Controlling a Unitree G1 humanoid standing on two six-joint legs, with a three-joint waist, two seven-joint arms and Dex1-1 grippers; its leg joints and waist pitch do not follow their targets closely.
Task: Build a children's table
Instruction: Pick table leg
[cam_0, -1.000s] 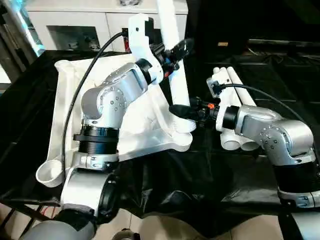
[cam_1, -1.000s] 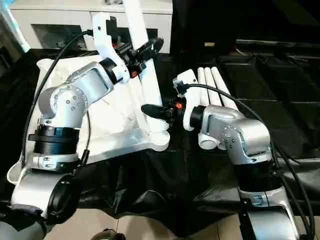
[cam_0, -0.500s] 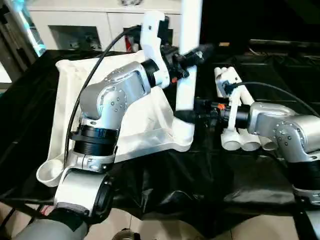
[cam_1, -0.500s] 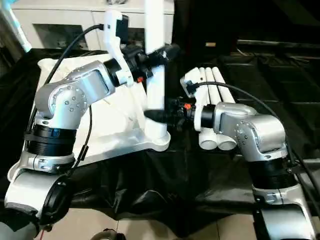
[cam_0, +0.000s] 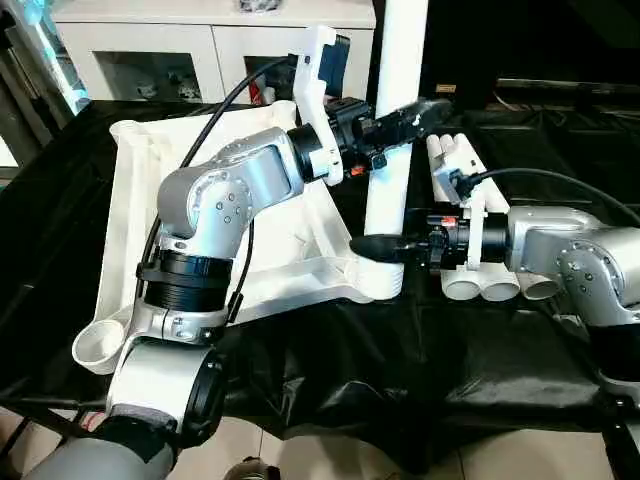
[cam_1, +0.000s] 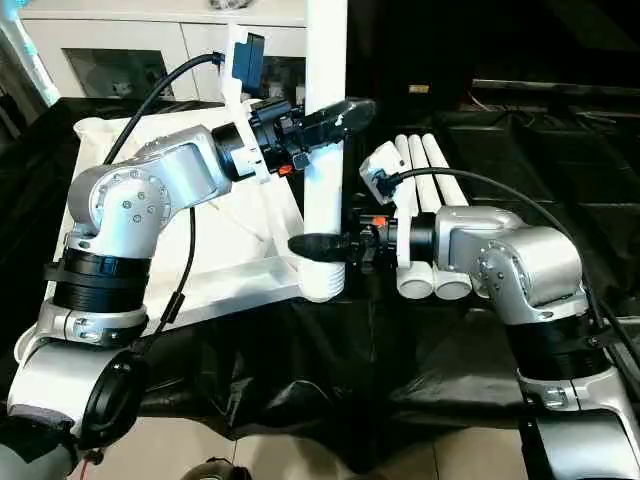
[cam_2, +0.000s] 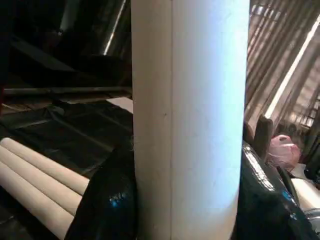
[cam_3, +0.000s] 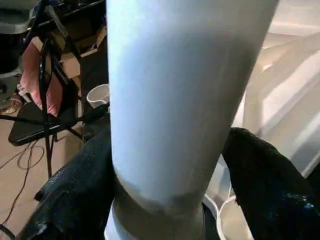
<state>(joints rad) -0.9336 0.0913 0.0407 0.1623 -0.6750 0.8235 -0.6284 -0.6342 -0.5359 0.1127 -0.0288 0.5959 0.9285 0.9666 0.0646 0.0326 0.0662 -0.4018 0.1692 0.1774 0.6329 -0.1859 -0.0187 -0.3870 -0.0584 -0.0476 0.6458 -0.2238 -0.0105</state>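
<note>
The white tabletop (cam_0: 130, 200) lies underside up on a black-covered bench. One white leg (cam_0: 390, 200) is held upright at its near right corner socket (cam_0: 385, 280). My left gripper (cam_0: 400, 118) is shut on the leg's upper part, and its black fingers (cam_2: 107, 200) press both sides of the leg (cam_2: 190, 125). My right gripper (cam_0: 385, 245) is open. Its fingers (cam_3: 75, 190) straddle the leg's lower end (cam_3: 175, 100) just above the socket. Three more legs (cam_0: 470, 170) lie side by side to the right of the tabletop.
A white glass-door cabinet (cam_0: 150, 50) stands behind the bench. The tabletop's near left corner socket (cam_0: 100, 345) hangs over the bench's front edge. Black cloth (cam_0: 400, 380) covers the bench in front of the grippers. The right arm's cable (cam_0: 540, 180) arcs over the lying legs.
The leg has swung from a leftward tilt to upright at the corner socket. My left gripper moved right with it. My right gripper shifted right along its base and widened.
</note>
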